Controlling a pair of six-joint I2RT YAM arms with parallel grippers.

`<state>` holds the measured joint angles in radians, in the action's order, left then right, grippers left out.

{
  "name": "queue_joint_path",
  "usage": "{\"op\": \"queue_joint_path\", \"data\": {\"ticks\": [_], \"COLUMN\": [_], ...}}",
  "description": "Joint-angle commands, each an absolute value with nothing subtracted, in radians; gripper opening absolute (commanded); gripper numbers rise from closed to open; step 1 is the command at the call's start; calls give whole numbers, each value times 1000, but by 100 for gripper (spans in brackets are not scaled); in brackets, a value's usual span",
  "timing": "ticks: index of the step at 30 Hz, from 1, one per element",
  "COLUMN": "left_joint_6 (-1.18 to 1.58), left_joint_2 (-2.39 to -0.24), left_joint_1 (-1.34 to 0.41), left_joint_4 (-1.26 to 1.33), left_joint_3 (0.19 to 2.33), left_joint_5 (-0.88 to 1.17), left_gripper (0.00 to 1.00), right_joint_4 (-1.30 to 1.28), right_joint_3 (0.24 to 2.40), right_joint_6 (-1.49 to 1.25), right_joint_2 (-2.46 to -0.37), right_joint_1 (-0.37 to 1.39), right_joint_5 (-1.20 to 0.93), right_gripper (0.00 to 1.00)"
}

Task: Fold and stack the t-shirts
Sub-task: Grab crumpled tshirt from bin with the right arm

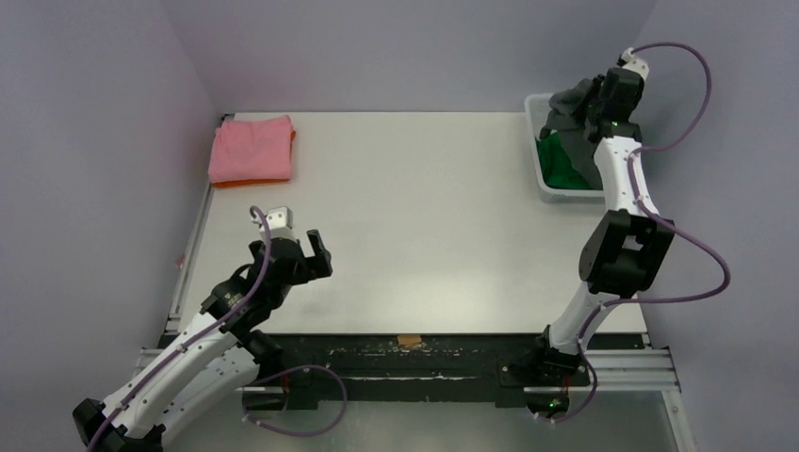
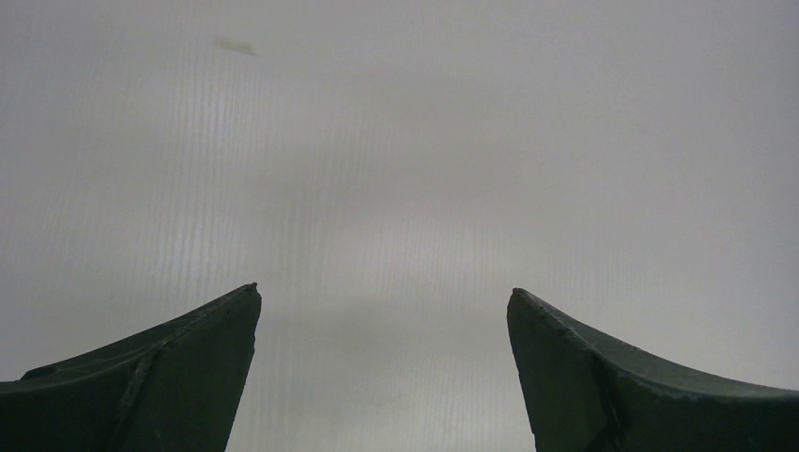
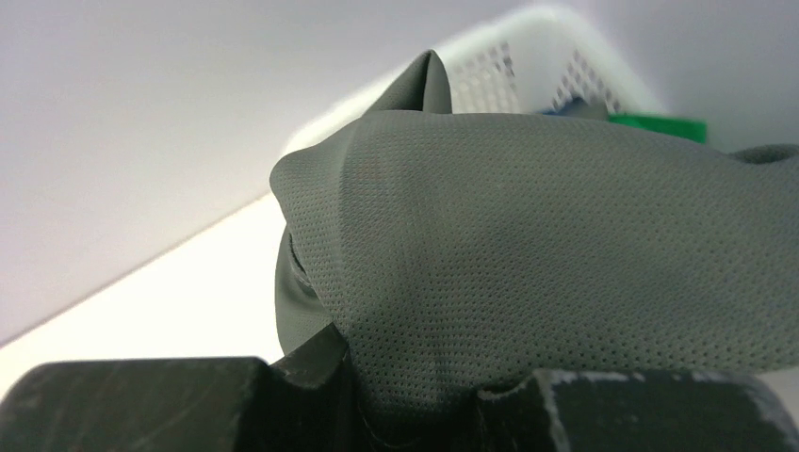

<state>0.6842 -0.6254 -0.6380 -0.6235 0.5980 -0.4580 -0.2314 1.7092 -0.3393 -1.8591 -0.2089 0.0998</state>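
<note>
Right tool grips the dark grey t-shirt, soft finely perforated cloth, white lattice basket beyond it; left tool released.

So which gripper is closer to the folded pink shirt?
Left. The left gripper hovers in front of the pink shirt; the right gripper, across the table, grips the dark grey shirt at the basket.

You see the right gripper at the bottom edge, its two dark fingers pinched on a fold of the dark grey t-shirt. The perforated cloth bunches up above them. Behind it stands the white lattice basket, with a strip of the green t-shirt showing just beside its wall.
</note>
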Motion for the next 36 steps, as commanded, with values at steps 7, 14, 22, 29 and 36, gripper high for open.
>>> {"op": "queue_joint_path", "data": {"ticks": [7, 14, 22, 29, 36], "left_joint_6": [679, 690, 696, 696, 692], "left_joint_2": [-597, -559, -562, -577, -606], "left_joint_1": [-641, -642, -641, -642, -641], "left_joint_4": [-635, -655, -659, -660, -653], "left_joint_3": [615, 610, 608, 611, 615], "left_joint_5": [-458, -457, -458, -467, -476], "left_gripper": [100, 100, 100, 100, 100], "right_joint_4": [-150, -245, -319, -340, -452], "right_joint_3": [1801, 1962, 1929, 1769, 1875], "right_joint_6": [-335, -322, -331, -389, -332], "right_joint_2": [-1569, -1580, -1642, -1726, -1939], "right_joint_1": [-182, -181, -181, -181, -184], "right_joint_5": [4, 16, -7, 115, 261], "right_gripper": [16, 19, 21, 22, 60]}}
